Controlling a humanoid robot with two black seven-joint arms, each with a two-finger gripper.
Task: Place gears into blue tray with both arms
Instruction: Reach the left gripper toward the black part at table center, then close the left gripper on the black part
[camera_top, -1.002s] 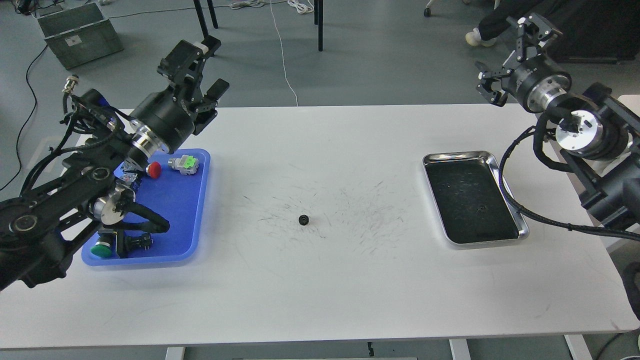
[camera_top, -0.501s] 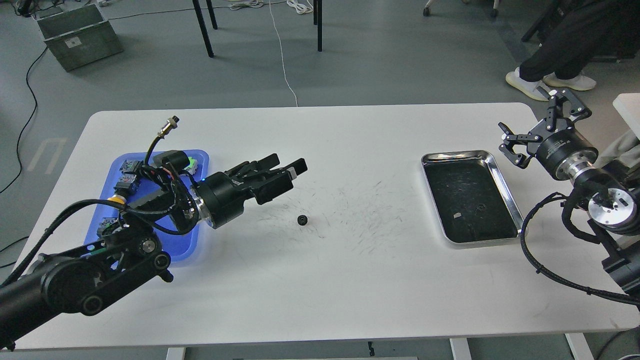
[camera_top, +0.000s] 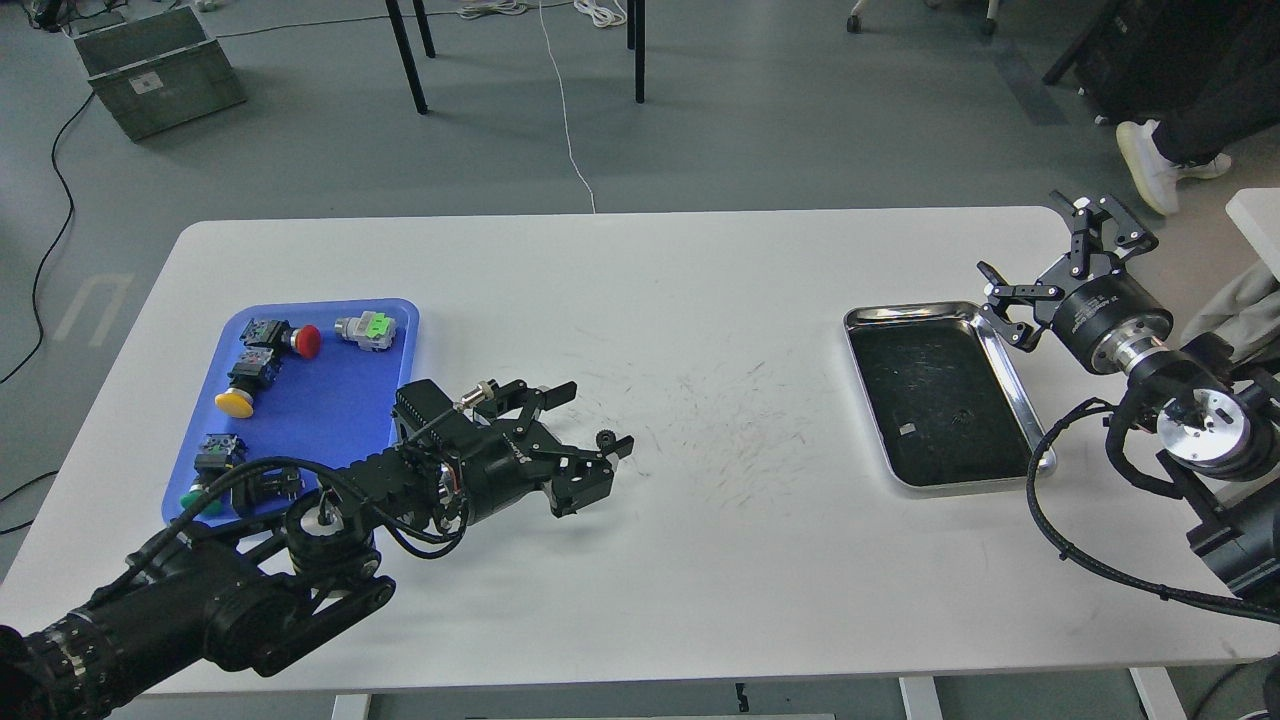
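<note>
The left gripper (camera_top: 598, 424), fingers spread apart, bracketed the small black gear (camera_top: 606, 438) lying flat, hole upward, while the right gripper (camera_top: 1058, 262) hung open.

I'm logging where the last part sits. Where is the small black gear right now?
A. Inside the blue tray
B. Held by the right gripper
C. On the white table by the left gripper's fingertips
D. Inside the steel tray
C: the gear lies on the white table, right at the open left gripper.
</note>
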